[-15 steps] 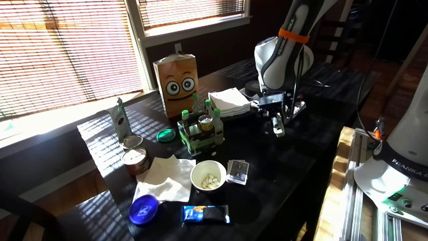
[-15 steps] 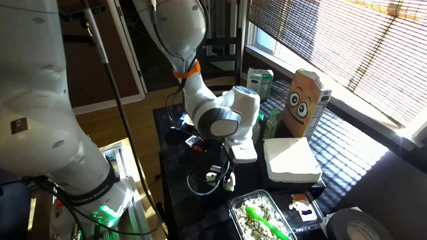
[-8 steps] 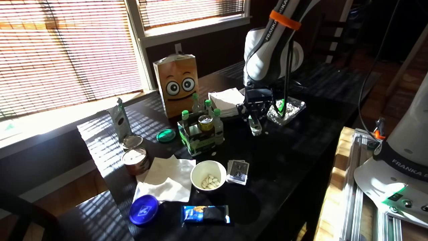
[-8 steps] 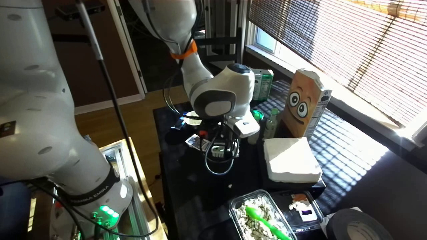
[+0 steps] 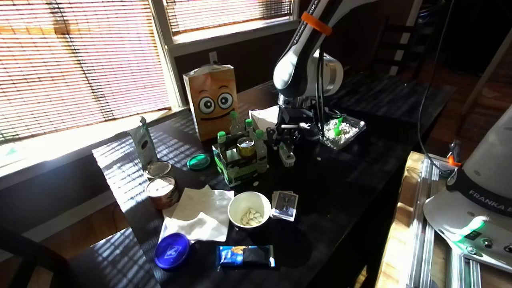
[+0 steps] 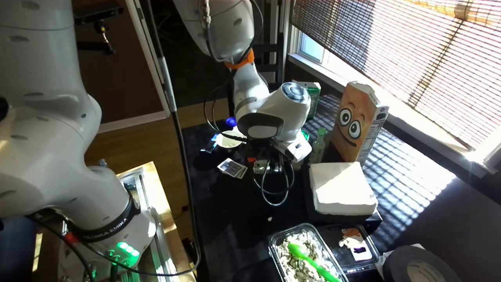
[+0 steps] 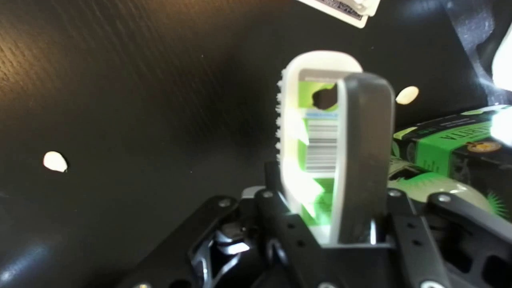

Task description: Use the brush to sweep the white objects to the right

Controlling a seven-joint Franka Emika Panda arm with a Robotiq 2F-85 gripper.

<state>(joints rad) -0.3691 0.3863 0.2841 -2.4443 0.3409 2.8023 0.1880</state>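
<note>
Wrist view, gripper [image 7: 334, 188]: holding the brush [image 7: 344, 148] by its sides between dark fingers [image 7: 273, 176], standing no wider than its body.
Bristles [image 7: 279, 116]: facing nine o'clock.
White piece [image 7: 55, 161]: lying on the dark table [image 7: 168, 120] at nine o'clock of the brush, well apart from it.
Second white piece [image 7: 407, 95]: lying at two o'clock, showing just beside the grey handle [image 7: 366, 160].
Playing cards [image 7: 352, 9]: poking in at twelve o'clock.
Bottle carton [image 7: 460, 138]: standing at three o'clock, near the brush.
Cup [image 5: 240, 204]: sitting at seven o'clock of the brush in an exterior view, holding pale bits [image 5: 251, 218].
Clear tub [image 6: 329, 251]: resting at five o'clock of the brush in an exterior view, bearing a green utensil [image 6: 313, 264].
</note>
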